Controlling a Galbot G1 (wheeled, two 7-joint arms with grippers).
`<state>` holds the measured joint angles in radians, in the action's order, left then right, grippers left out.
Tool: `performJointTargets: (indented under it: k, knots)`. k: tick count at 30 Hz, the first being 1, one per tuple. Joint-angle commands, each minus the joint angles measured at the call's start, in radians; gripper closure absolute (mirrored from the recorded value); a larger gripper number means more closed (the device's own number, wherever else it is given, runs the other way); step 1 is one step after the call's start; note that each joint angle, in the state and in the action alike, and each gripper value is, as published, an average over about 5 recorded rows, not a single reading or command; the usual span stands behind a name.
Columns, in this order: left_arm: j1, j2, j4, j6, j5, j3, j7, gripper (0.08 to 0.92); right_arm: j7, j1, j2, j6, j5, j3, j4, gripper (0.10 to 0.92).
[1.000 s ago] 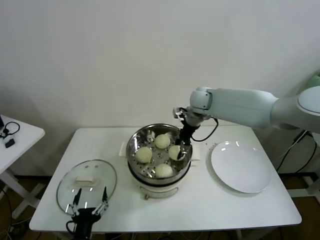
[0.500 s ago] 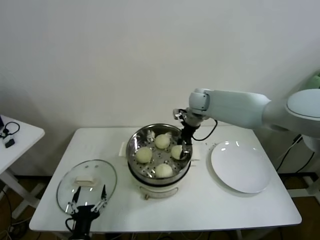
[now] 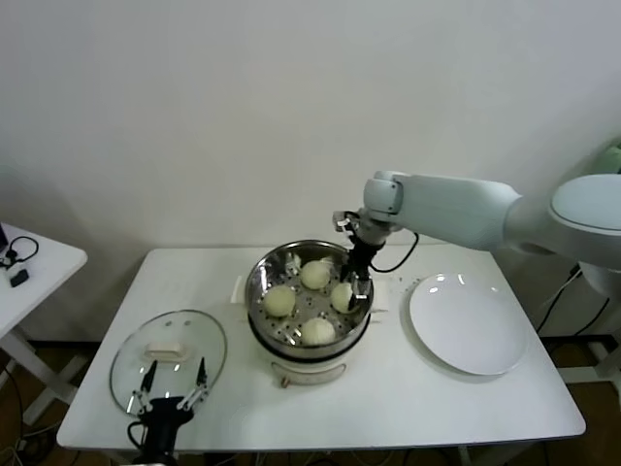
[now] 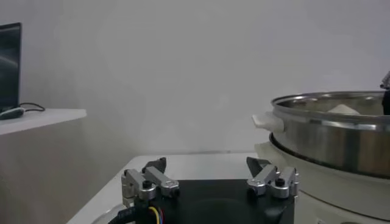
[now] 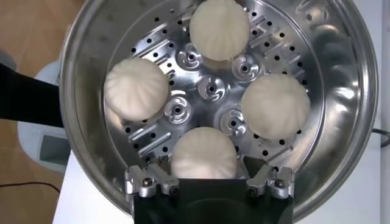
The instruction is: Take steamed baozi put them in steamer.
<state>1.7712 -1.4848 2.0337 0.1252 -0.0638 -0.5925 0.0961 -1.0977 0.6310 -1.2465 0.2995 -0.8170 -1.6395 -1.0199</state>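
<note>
Your right gripper sits at centre frame of the head view, fingers apart around the fourth baozi, not clamped. All four steamed baozi rest on the perforated tray inside the steamer. The plate at right is bare; judged complete bar withdrawal. Your left gripper waits, spread, lower left.

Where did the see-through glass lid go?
In the head view, the glass lid lies flat on the table's front-left corner, left of the steamer, with the left gripper just in front.
</note>
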Motion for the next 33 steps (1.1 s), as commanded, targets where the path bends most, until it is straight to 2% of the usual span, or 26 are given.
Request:
performJointTargets:
  k: [1,9,23,28,33]
  knots:
    - [-0.004,-0.001,0.003,-0.003,0.001,0.001,0.0,0.177,-0.011,0.038,0.011,-0.004,-0.039,0.013,-0.037,0.205]
    - [-0.012,-0.002,0.01,-0.01,0.002,-0.002,0.002,0.177,0.056,0.111,0.107,-0.047,-0.075,0.067,-0.094,0.202]
    - [-0.075,0.0,0.022,-0.005,0.019,-0.022,0.017,0.177,0.355,-0.096,0.508,-0.088,0.014,0.43,-0.342,0.203]
    - [-0.086,-0.018,0.047,0.015,0.069,-0.022,-0.012,0.177,0.448,-0.292,0.657,-0.096,0.084,0.67,-0.43,0.203]
    - [-0.074,-0.013,0.052,0.02,0.072,-0.018,-0.024,0.177,0.513,-0.665,0.762,-0.124,0.164,1.055,-0.508,0.203]
